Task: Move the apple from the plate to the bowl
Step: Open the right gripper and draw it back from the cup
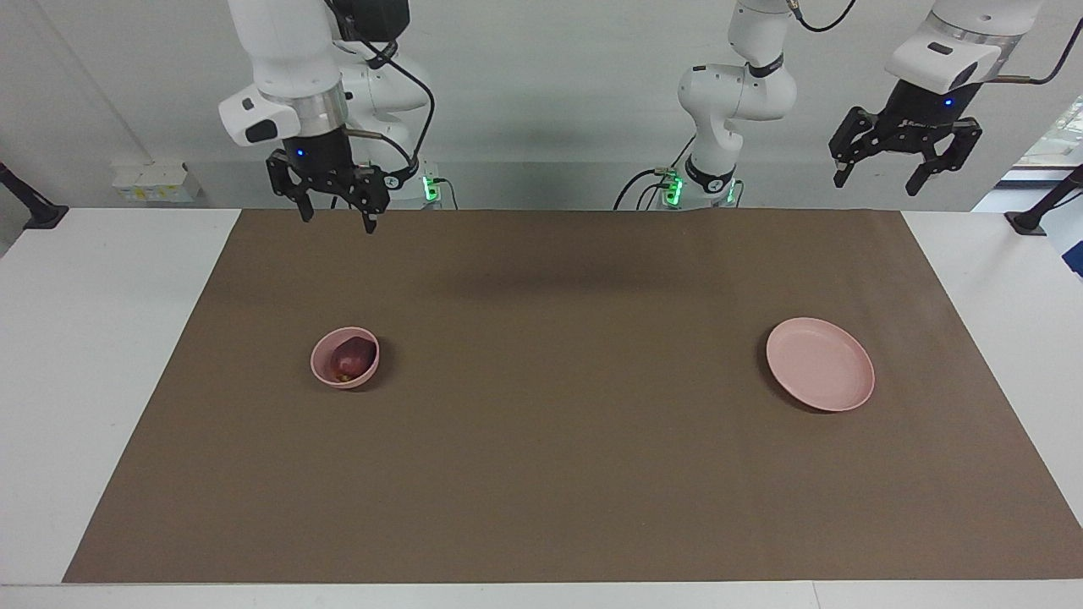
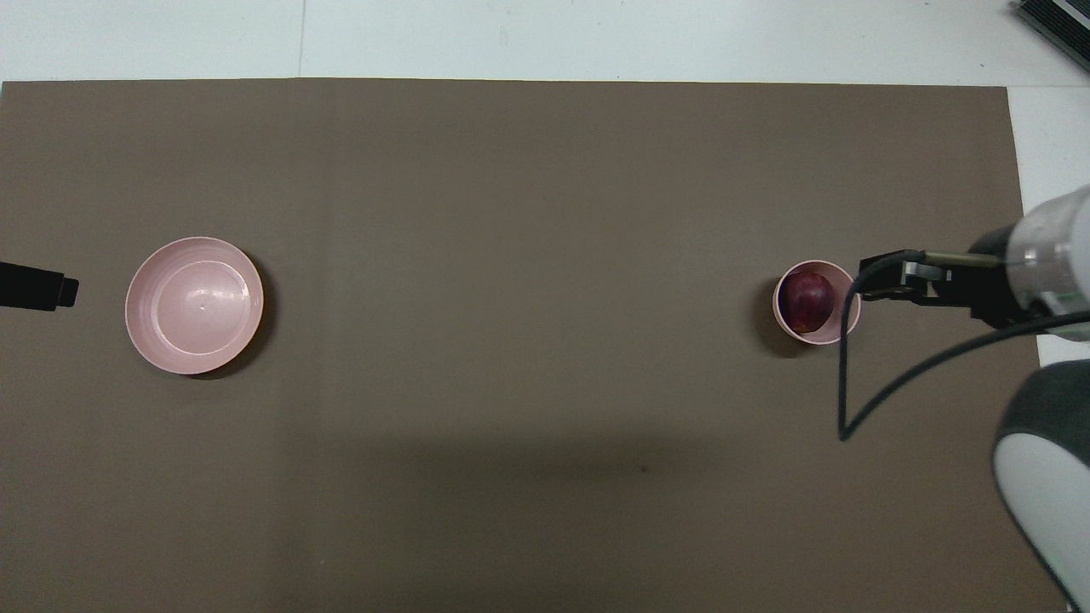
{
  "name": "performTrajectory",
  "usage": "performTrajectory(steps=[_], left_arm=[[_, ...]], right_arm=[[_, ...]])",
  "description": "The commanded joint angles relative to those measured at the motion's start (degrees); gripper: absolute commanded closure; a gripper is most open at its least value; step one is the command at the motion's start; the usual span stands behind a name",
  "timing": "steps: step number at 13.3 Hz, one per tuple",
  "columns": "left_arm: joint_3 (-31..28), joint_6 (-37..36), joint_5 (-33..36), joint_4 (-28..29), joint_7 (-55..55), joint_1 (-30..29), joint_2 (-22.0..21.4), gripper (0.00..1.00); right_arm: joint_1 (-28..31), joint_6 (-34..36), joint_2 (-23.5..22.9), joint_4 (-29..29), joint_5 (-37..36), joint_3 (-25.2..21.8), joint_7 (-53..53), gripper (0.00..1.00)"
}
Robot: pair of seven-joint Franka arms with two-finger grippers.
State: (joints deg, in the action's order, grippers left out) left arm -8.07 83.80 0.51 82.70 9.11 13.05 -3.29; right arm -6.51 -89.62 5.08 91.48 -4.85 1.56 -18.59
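Note:
The dark red apple (image 1: 351,359) lies in the small deep pink bowl (image 1: 322,367) toward the right arm's end of the brown mat; both also show in the overhead view, the apple (image 2: 807,301) inside the bowl (image 2: 824,335). The wide pink plate (image 1: 819,364) is bare, toward the left arm's end, and shows in the overhead view (image 2: 194,305). My right gripper (image 1: 336,218) is open and empty, raised over the right arm's end of the mat, well above the bowl. My left gripper (image 1: 877,182) is open and empty, raised high by its end of the table.
The brown mat (image 1: 558,440) covers most of the white table (image 1: 93,355). A black cable (image 2: 843,383) hangs from the right arm beside the bowl. Only a black tip of the left gripper (image 2: 38,287) shows in the overhead view.

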Motion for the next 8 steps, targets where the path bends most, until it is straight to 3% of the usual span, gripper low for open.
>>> performTrajectory(steps=[1, 3, 8], left_arm=[[0.08, -0.75, -0.51, 0.00, -0.41, -0.39, -0.40, 0.00], [0.08, -0.75, -0.51, 0.00, -0.41, -0.39, -0.40, 0.00], [0.25, -1.10, -0.60, 0.00, -0.50, -0.31, -0.40, 0.00]], right_arm=[[2.20, 7.32, -0.95, -7.26, -0.78, -1.82, 8.28, 0.00], [2.21, 8.33, -0.87, -8.33, -0.35, -3.75, 11.46, 0.00], [4.31, 8.15, 1.77, -3.07, 2.63, -4.90, 14.46, 0.00]])
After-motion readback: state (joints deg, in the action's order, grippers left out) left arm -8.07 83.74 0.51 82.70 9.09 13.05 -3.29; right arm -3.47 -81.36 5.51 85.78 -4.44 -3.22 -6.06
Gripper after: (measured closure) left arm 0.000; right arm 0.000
